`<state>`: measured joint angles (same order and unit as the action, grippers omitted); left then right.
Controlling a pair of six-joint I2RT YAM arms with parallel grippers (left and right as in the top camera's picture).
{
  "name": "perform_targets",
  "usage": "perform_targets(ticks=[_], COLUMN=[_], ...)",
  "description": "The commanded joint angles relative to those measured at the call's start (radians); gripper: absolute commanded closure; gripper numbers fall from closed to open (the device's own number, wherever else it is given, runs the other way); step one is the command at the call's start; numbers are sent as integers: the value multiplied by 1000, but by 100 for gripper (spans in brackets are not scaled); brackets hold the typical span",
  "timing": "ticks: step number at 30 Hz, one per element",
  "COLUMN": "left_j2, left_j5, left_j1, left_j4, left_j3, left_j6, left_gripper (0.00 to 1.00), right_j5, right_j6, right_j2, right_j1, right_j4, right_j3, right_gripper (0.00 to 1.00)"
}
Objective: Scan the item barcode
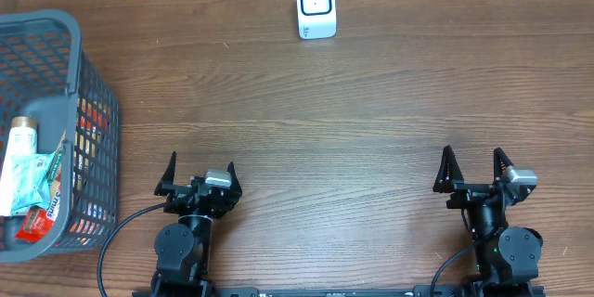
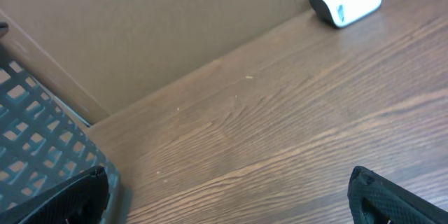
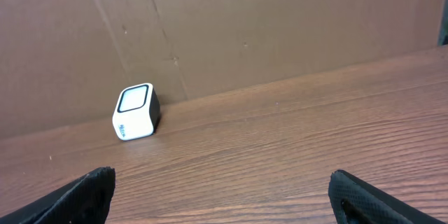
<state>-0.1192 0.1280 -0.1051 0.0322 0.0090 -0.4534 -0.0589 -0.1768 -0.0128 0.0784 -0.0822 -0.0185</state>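
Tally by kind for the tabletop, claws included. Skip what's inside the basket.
Barcode scanner: 1
Grey basket: 1
Claws: 2, left claw and right claw, both open
Total: 4

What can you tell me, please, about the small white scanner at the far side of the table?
The barcode scanner is a small, rounded white box, plastic by its look, with a dark-rimmed pale window on its upward-tilted face and blue marking below. It stands upright on the wooden table, near the cardboard wall, touching nothing else.
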Motion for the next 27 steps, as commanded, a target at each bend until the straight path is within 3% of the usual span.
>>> perform_targets(ticks=[1,10,16,23,27], left_j2=[-4,-4,-4,-75,-229], left_j5=[-15,33,31,28,14], left_j1=[-6,-6,-6,-6,-6], left_j4=[-12,-15,34,183,338], left_j3=[-4,33,158,473,777], left_j6=[103,325,384,383,364], left_gripper=[0,0,0,0,0], right_j5=[-1,-7,33,-3,-72], right_j6=[28,27,27,28,27], right_j2=[10,10,10,10,10], right_j1=[-1,-1,-1,-1,-1], right_j4=[5,5,-23,-93,-93], right_j3=[10,10,-3,-42,-42], right_gripper=[0,0,0,0,0])
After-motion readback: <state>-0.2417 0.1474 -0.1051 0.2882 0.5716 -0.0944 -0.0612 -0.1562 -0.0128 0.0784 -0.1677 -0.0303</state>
